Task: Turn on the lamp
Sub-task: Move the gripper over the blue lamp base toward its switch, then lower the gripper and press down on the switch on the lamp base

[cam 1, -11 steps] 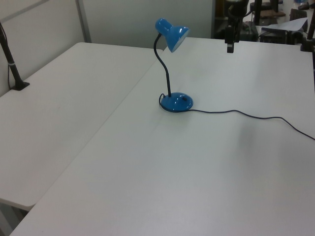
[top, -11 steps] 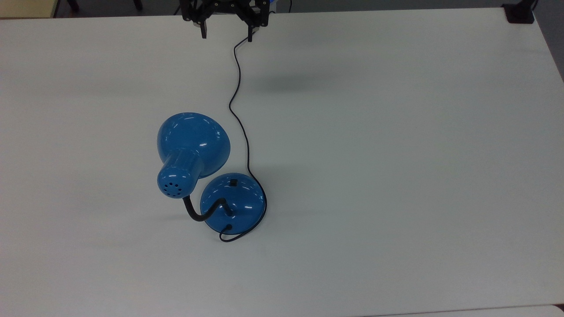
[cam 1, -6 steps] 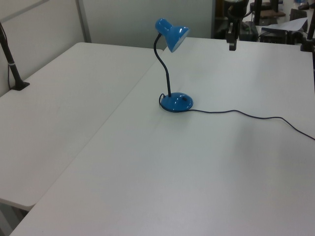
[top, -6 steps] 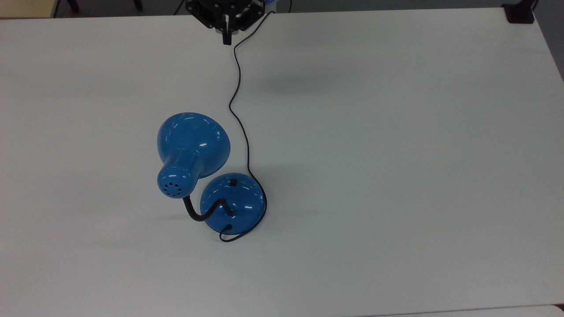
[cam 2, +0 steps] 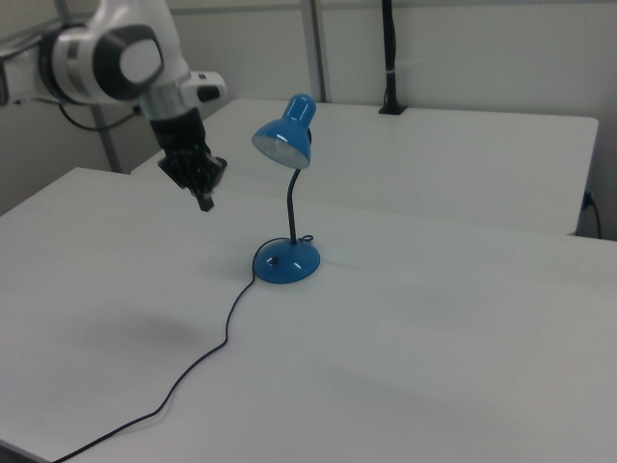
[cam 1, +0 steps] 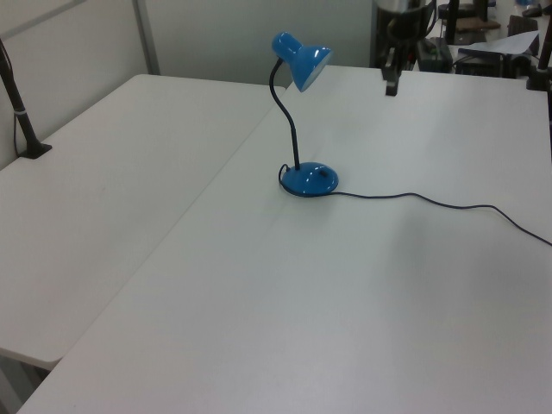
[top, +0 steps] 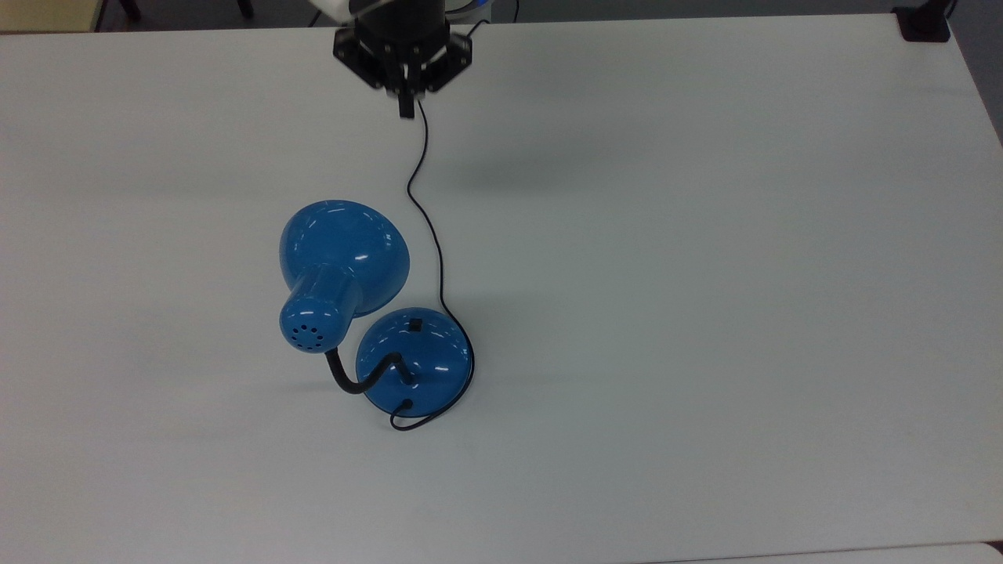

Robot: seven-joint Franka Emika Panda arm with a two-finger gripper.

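Blue and unlit, the lamp point(top: 368, 313) stood on the white table point(top: 705, 274), well apart from the claw point(top: 406, 110), which hung empty with fingers pinched together; its base switch point(top: 416, 323) looked untouched, so the pressing remained

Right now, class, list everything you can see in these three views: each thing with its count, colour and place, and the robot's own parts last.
Glossy blue desk lamp with dome shade: one, blue with a black bendy neck, standing near the middle of the table, unlit.
Small black switch: one, black, on the lamp's round blue base, on the side toward the gripper.
Thin black cord: one, black, curling round the base and running across the table toward the top view's upper edge.
White table: one, white, under the lamp; a second white table adjoins it on the left view's left.
Black post: one, black, at the far table edge in the right view.
Gripper: one, black, shut, above the cord, apart from the lamp.
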